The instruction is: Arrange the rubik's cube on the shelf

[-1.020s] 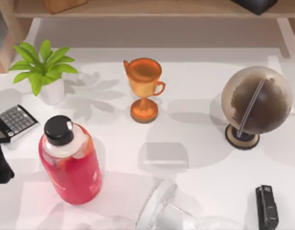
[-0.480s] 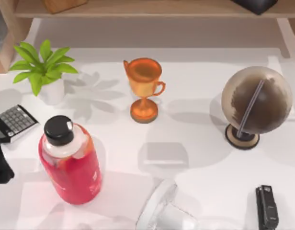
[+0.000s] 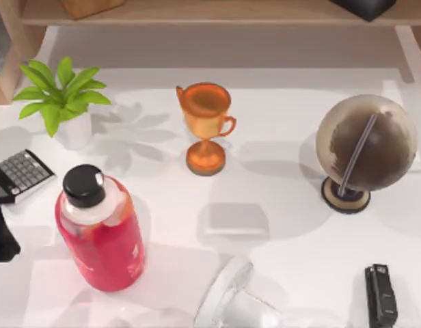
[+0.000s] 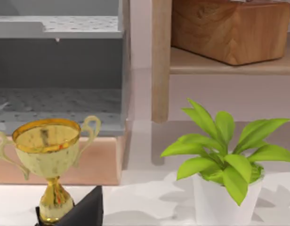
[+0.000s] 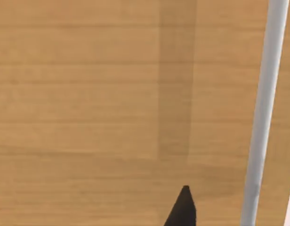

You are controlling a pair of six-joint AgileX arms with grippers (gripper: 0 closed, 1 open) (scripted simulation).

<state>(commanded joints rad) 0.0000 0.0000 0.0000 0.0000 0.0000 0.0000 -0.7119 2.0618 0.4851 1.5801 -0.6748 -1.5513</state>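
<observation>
Resting on shelf (image 4: 229, 66): wooden block (image 4: 229, 29)

Light-wood plank shelf (image 3: 217, 11): matt, grained wood.
Orange trophy cup (image 3: 205, 126): glossy, metallic.
Red bottle with black cap (image 3: 100, 229): shiny translucent plastic.
Brown globe (image 3: 365, 142): smooth, dull sheen.
White tabletop (image 3: 279, 184): smooth, matt.
</observation>
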